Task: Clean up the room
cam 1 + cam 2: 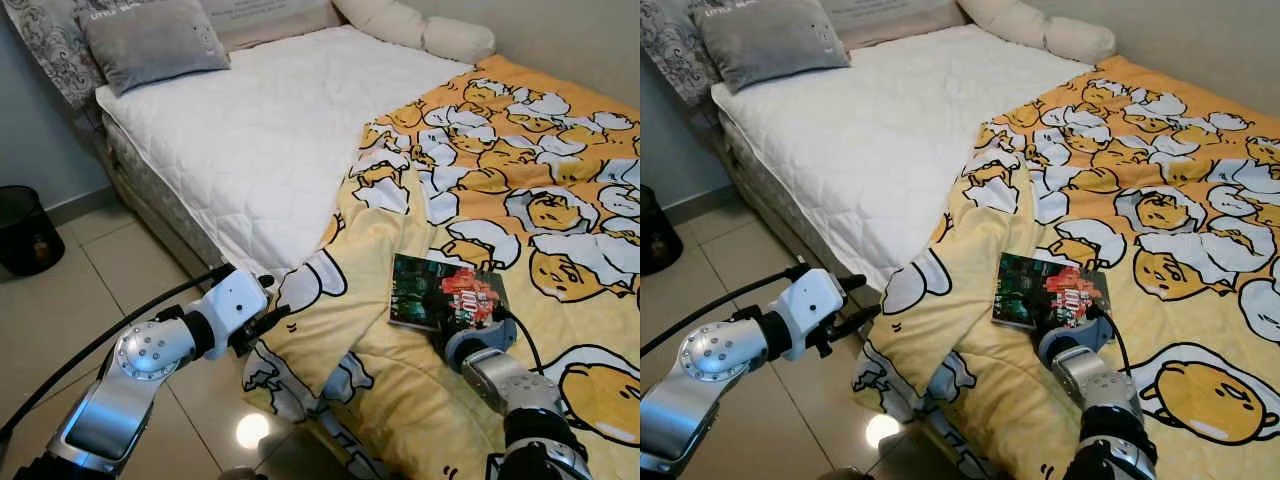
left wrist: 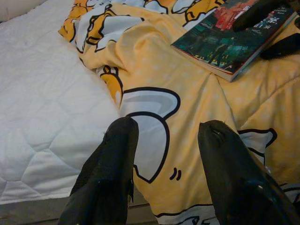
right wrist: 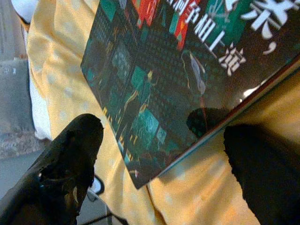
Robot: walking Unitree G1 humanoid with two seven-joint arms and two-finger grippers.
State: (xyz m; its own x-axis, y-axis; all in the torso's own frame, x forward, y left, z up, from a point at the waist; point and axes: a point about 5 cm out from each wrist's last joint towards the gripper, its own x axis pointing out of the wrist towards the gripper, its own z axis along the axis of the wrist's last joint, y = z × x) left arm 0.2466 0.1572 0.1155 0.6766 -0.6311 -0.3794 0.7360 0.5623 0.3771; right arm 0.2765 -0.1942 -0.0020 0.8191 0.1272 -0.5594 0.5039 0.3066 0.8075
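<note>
Jaws of the right gripper (image 3: 154, 159) stand apart, straddling the near corner of the paperback book (image 1: 447, 293) on the yellow blanket (image 1: 400, 390), far nearer than the open left gripper (image 2: 164, 159).

Left arm: silver, bent at the elbow, reaching forward from the lower left, with a black cable running along it.
Left wrist: white housing, level, facing the bed's edge.
Left gripper (image 2: 164, 173): held off the bed's side above the floor, jaws parted, nothing between them; both black fingers (image 2: 112, 173) show blunt tips.
Right arm: silver, rising from the lower right, forearm stretched forward over the bed.
Right wrist: rounded grey joint with a black cable looped beside it.
Right gripper (image 3: 159, 154): low over the bed, jaws spread wide, one finger (image 3: 70, 164) on each side of a book's corner.
</note>
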